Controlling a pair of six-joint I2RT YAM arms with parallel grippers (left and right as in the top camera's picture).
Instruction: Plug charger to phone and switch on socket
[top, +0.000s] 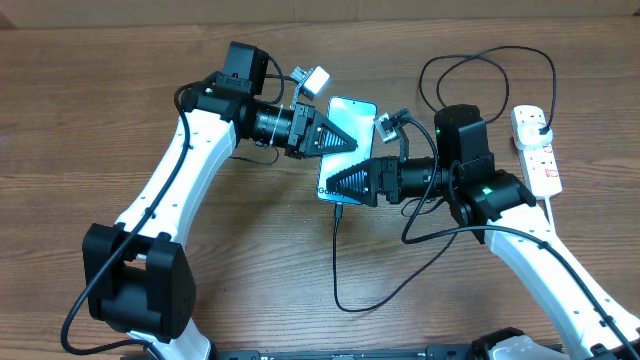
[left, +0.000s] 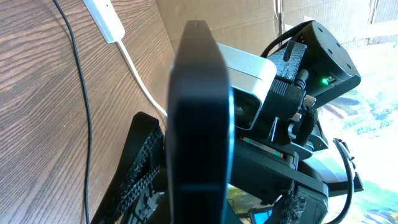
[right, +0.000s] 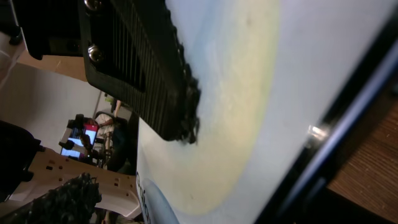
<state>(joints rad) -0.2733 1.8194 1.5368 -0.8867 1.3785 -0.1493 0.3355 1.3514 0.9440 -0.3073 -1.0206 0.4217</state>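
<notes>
The slim blue-and-white phone with a black rim (top: 355, 108) is seen at the middle of the brown wooden surface (top: 100, 80). Its thin edge is pinched by the closed left fingers (top: 350, 142). The right fingers (top: 332, 185) are spread wide, one laid over the lower screen. The thin black charger cable (top: 336, 262) is seen ending at the phone's near edge.

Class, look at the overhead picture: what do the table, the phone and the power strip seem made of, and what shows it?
Table: wood or wood-look laminate, matt; brown grain lines. Phone: probably glass face, glossy; smooth with bright sheen, dark rim. Power strip: likely moulded white plastic; even colour, rounded edges.
</notes>
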